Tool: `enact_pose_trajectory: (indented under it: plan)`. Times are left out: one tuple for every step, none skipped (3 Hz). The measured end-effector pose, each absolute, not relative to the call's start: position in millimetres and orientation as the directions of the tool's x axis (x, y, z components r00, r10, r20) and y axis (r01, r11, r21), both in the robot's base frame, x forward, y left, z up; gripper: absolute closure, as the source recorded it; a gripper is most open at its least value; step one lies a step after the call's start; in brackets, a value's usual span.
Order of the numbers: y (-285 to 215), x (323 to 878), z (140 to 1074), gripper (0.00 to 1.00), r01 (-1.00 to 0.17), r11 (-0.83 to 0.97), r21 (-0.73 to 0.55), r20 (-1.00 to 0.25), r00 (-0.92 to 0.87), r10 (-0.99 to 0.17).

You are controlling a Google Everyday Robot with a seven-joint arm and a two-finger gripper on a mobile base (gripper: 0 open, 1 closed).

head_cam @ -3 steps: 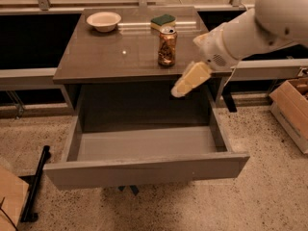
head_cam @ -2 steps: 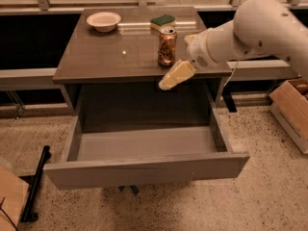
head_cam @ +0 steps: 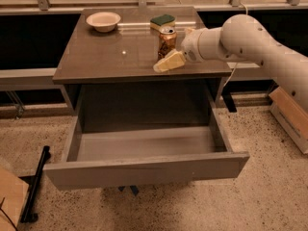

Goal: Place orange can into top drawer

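Camera view:
Orange can (head_cam: 167,42): upright on the cabinet top (head_cam: 110,57), right of middle, just in front of the sponge (head_cam: 162,20).
Gripper (head_cam: 169,61): over the cabinet top, just beside the can's front; open or closed, I cannot tell.
Top drawer (head_cam: 144,170): pulled out.

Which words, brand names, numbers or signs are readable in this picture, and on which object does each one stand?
No text can be read anywhere.
Orange can: mottled label, any print too blurred to read.
Top drawer: plain front panel, no marks visible.
Bowl and sponge: no visible writing.
Gripper, just right of the can above the cabinet top: no marking visible.
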State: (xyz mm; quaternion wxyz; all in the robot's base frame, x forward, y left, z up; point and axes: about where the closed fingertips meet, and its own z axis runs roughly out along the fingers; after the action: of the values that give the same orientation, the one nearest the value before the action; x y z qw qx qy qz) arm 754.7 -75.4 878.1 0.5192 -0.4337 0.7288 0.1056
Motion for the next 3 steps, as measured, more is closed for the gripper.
enact_pose_trajectory:
  plan:
    - [-69.1, 787.6, 879.7, 0.18, -0.731, 0.628, -0.266, -0.888, -0.068, -0.455]
    - [-61.2, 802.1, 878.4, 0.41, -0.740, 0.624, -0.251, -0.896, -0.067, -0.440]
    - [-69.4, 792.4, 879.5, 0.65, -0.743, 0.621, -0.249, -0.883, -0.089, -0.460]
